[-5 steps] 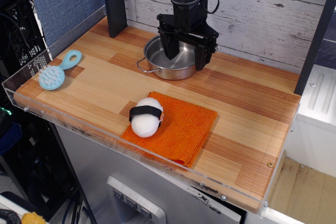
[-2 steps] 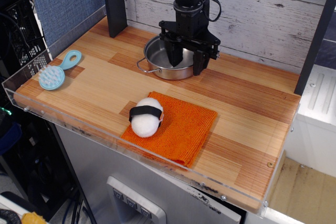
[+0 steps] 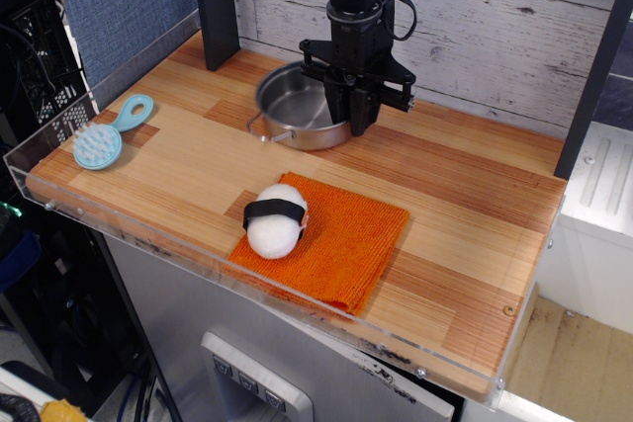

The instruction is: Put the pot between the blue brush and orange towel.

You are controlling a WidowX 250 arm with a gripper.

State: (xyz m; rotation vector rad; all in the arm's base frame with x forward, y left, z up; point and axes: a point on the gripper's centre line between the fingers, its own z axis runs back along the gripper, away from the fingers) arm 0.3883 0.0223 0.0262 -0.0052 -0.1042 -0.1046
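Observation:
The shiny steel pot (image 3: 294,106) is at the back middle of the wooden table, tilted, its right rim raised. My black gripper (image 3: 354,118) hangs straight down over that right rim and is shut on it. The light-blue brush (image 3: 107,135) lies at the far left edge. The orange towel (image 3: 331,237) lies at the front middle, with a white rice-ball toy (image 3: 276,219) on its left corner. The table between brush and towel is bare wood.
A dark post (image 3: 216,7) stands at the back left behind the pot. A clear plastic rim (image 3: 257,284) runs along the table's front and left edges. A white plank wall stands behind.
The gripper's fingers have closed on the pot's right rim. The pot has tipped and shifted a little to the left.

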